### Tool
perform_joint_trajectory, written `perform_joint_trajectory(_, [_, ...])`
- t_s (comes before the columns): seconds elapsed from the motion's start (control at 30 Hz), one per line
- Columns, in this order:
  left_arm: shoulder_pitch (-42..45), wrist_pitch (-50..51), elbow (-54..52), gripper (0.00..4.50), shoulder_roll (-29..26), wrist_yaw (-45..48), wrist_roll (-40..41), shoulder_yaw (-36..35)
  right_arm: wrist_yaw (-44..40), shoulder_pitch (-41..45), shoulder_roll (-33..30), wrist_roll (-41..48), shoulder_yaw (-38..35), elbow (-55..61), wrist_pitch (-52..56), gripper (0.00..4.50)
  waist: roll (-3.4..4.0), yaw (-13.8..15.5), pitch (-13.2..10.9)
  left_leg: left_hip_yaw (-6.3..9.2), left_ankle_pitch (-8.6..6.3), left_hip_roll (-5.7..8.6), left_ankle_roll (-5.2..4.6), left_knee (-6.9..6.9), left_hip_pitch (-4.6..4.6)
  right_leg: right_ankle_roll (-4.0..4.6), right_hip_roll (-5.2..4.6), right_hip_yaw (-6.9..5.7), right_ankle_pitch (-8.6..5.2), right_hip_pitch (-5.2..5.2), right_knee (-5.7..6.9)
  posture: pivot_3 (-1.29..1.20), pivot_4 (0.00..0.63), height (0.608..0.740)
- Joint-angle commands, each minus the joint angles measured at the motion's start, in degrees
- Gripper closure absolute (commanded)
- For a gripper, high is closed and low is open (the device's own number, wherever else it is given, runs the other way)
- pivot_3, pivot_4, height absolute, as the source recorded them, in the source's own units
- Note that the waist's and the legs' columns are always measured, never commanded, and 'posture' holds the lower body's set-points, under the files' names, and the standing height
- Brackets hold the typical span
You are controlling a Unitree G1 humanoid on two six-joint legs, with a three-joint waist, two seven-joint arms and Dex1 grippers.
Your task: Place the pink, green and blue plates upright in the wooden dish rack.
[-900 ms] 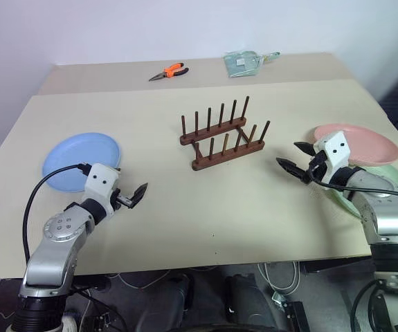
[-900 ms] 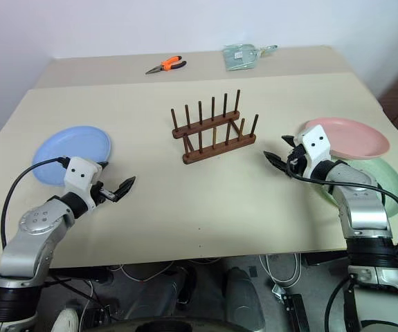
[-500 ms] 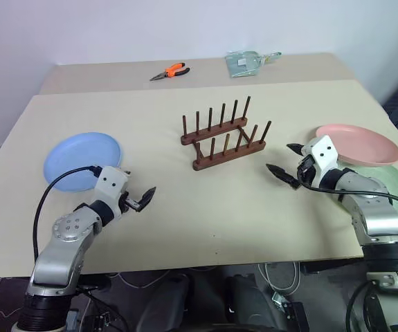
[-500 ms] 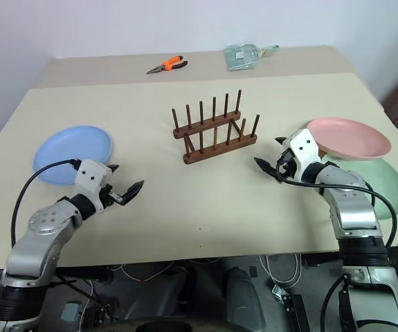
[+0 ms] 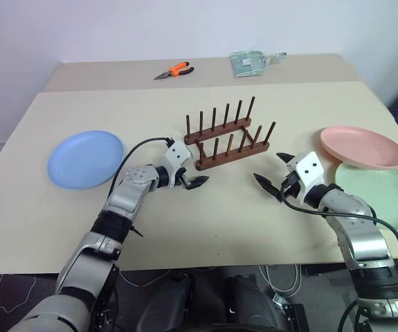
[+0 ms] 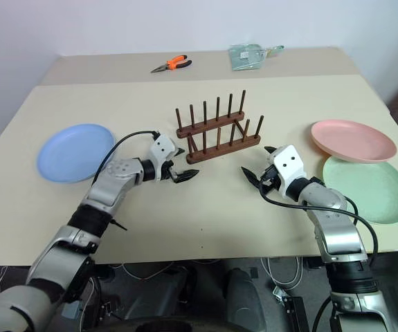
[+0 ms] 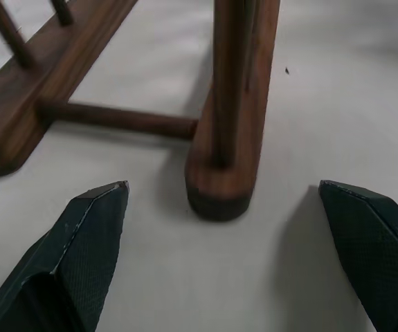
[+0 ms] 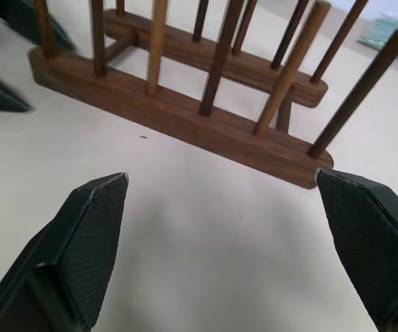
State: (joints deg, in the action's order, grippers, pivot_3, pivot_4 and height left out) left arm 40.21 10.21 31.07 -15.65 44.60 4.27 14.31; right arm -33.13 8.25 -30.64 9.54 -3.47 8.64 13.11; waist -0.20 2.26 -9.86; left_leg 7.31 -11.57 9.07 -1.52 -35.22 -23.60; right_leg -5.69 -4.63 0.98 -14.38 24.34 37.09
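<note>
Plates lie flat on the bench [image 5: 185,221], none in the wooden dish rack [image 5: 228,135], which stands empty at the middle. The blue plate [image 5: 85,159] sits well off to the left; the pink plate [image 5: 363,146] rests at the right, its near edge overlapping the green plate [image 5: 378,195]. The left hand [image 5: 194,182] hovers just beside the rack's near left end, fingers spread, nothing between them. The right hand [image 5: 273,175] hangs near the rack's right end, also spread and empty. Orange pliers [image 5: 173,70] and a small packet [image 5: 249,62] lie at the far edge.
</note>
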Motion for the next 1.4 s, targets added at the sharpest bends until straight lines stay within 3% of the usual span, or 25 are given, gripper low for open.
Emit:
perform_joint_trajectory(0.03, [2.6, -3.6, 8.7, 0.53, 2.1, 0.8, -2.8, 1.5, 2.2, -1.8, 0.3, -0.7, -1.4, 5.2, 0.2, 0.0, -0.02, 0.1, 0.0, 0.0, -0.03, 0.0, 0.05, -0.04, 0.0, -0.01, 0.0, 0.0, 0.0, -0.03, -0.01, 0.0, 0.15, 0.727])
perform_joint_trajectory(0.27, [3.8, -9.9, 12.6, 3.73, 3.7, 2.7, -4.6, 1.9, 3.7, -4.1, -0.5, -1.5, -2.8, 5.9, 0.0, 0.0, -0.08, -0.1, 0.0, 0.04, -0.05, 0.02, 0.01, -0.28, 0.02, -0.04, -0.01, -0.07, -0.01, -0.23, -0.02, 0.0, 0.15, 0.727])
perform_joint_trajectory(0.4, [1.1, -12.4, 7.7, 3.73, 2.8, 6.5, -4.0, 2.3, 3.1, -6.0, -2.3, -1.8, -4.8, 6.3, 0.4, 0.0, -0.07, -0.1, 0.0, 0.04, 0.0, 0.02, -0.07, -0.23, 0.02, -0.05, 0.0, -0.06, -0.02, -0.17, 0.01, 0.0, 0.15, 0.727])
perform_joint_trajectory(0.57, [-3.7, -13.5, -4.2, 3.73, -1.2, 18.1, -1.6, 4.6, 0.2, -10.6, -7.6, -0.2, -11.0, 5.0, 0.6, 0.0, -0.07, 0.0, 0.0, 0.03, -0.04, 0.03, -0.15, -0.08, -0.01, -0.05, -0.03, -0.04, -0.03, -0.1, -0.06, 0.0, 0.15, 0.727])
perform_joint_trajectory(0.77, [-4.6, -11.9, -5.2, 3.73, -3.1, 21.3, -2.3, 5.3, -1.7, -14.7, -10.3, -0.8, -15.3, 2.7, -1.4, 0.0, -0.07, -0.1, 0.0, 0.04, -0.04, 0.02, -0.12, -0.11, 0.0, -0.04, -0.02, -0.04, -0.04, -0.12, -0.04, 0.0, 0.15, 0.727])
perform_joint_trajectory(0.93, [-6.5, -7.3, -7.5, 1.43, -5.6, 18.6, -3.5, 4.2, -3.5, -17.5, -10.9, 0.0, -16.3, 3.5, -1.2, 0.0, -0.06, -0.3, 0.0, 0.03, -0.02, 0.01, -0.15, -0.11, 0.01, -0.05, -0.02, -0.03, -0.05, -0.12, -0.03, 0.0, 0.15, 0.727])
perform_joint_trajectory(1.0, [-9.0, -4.3, -11.2, 1.43, -8.3, 18.4, -3.7, 3.9, -4.9, -18.7, -11.5, 0.5, -16.4, 4.6, -0.6, 0.0, -0.03, -0.7, 0.1, 0.03, -0.02, 0.0, -0.15, -0.09, 0.02, -0.05, -0.02, -0.02, -0.05, -0.11, -0.03, 0.0, 0.15, 0.727])
perform_joint_trajectory(1.1, [-14.4, 2.5, -19.3, 1.36, -12.2, 18.7, -0.9, 1.7, -7.7, -20.2, -12.0, 3.0, -15.9, 6.9, 0.8, 0.8, -0.01, -1.7, 0.1, 0.04, -0.02, -0.01, -0.15, -0.06, 0.06, -0.04, 0.0, -0.01, -0.06, -0.13, -0.02, 0.0, 0.15, 0.727])
perform_joint_trajectory(1.13, [-16.5, 4.7, -22.6, 1.97, -13.3, 19.0, 0.6, 0.9, -8.4, -20.4, -12.0, 3.7, -15.5, 7.9, 1.5, 1.37, 0.02, -1.9, 0.1, 0.05, -0.03, -0.03, -0.15, -0.04, 0.07, -0.03, 0.0, -0.01, -0.07, -0.14, -0.01, 0.0, 0.15, 0.727])
perform_joint_trajectory(1.23, [-21.7, 11.5, -32.5, 3.11, -14.0, 19.4, 5.4, 0.6, -8.8, -19.6, -11.4, 3.6, -13.0, 9.1, 2.9, 2.75, 0.08, -2.6, 0.1, 0.04, -0.03, -0.05, -0.14, 0.01, 0.12, 0.04, 0.02, 0.02, -0.11, -0.15, 0.02, 0.0, 0.15, 0.727])
perform_joint_trajectory(1.3, [-23.2, 14.8, -36.3, 4.18, -11.0, 16.0, 5.7, 2.2, -8.3, -18.3, -10.5, 2.0, -10.1, 8.1, 2.7, 3.92, 0.11, -2.5, 0.2, 0.05, -0.04, -0.04, -0.13, -0.01, 0.12, 0.14, 0.01, 0.01, -0.18, -0.19, 0.01, 0.0, 0.15, 0.727])
perform_joint_trajectory(1.33, [-23.6, 16.1, -37.4, 4.21, -9.9, 14.4, 5.5, 2.9, -8.1, -17.9, -10.2, 1.5, -9.2, 7.7, 2.5, 4.43, 0.12, -2.2, 0.2, 0.04, -0.07, -0.04, -0.08, -0.05, 0.12, 0.14, -0.01, 0.01, -0.18, -0.23, -0.01, 0.0, 0.15, 0.727])
perform_joint_trajectory(1.4, [-23.7, 17.5, -37.8, 4.21, -6.5, 10.7, 4.2, 4.6, -6.8, -16.5, -9.5, -0.2, -7.0, 6.2, 2.2, 4.43, 0.09, -1.3, 0.2, 0.04, -0.09, -0.02, -0.06, -0.12, 0.11, 0.11, -0.04, -0.02, -0.2, -0.29, -0.05, 0.0, 0.15, 0.727])
